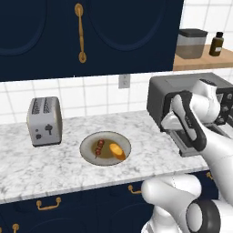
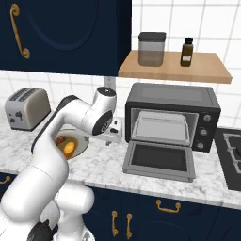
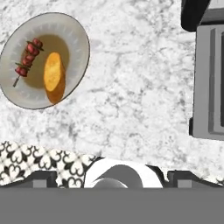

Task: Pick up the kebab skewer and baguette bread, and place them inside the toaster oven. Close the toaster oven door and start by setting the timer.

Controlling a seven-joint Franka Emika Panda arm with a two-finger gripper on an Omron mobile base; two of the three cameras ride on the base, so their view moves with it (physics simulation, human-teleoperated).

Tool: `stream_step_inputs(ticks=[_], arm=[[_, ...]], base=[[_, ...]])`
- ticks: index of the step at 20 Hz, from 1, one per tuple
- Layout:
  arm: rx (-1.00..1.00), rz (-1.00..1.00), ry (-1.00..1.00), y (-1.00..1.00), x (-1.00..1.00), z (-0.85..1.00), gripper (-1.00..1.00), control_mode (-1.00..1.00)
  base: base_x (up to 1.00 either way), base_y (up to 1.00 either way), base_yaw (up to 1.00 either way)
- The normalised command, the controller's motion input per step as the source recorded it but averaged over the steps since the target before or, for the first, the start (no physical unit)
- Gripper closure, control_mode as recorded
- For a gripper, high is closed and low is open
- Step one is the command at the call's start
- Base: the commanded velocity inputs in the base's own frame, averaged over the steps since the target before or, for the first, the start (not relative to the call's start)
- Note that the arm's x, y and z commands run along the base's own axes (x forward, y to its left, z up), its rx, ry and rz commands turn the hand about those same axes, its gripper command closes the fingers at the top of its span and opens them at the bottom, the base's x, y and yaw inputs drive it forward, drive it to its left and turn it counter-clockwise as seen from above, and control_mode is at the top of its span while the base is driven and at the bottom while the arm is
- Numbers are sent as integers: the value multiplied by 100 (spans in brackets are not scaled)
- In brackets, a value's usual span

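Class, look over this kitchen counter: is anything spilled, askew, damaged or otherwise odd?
Nothing stands out. The kebab skewer and the baguette bread lie side by side on the plate. The toaster oven has its door folded down flat, ready for loading. The toaster stands upright, and no spill shows on the counter.

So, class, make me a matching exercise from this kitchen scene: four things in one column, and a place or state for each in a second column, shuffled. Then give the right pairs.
Things:
1. kebab skewer
2. toaster oven door
3. silver toaster
4. brown bottle

Places or states:
A. on the wooden shelf
B. folded down open
C. on the plate beside the baguette bread
D. standing on the counter left of the plate

Pairs: 1-C, 2-B, 3-D, 4-A
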Motion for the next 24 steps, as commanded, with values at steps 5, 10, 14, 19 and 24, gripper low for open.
stream_step_inputs(ticks=[5,10,14,19,24], arm=[[0,11,6,100,35,-7,-100,-100],[0,18,7,100,32,-44,-100,-100],[0,13,0,57,20,-41,-100,-100],[-3,7,0,29,9,-59,-100,-100],[-8,1,0,18,29,-61,-100,-100]], base=[[0,0,0],[0,0,0],[0,0,0],[0,0,0],[0,0,0]])
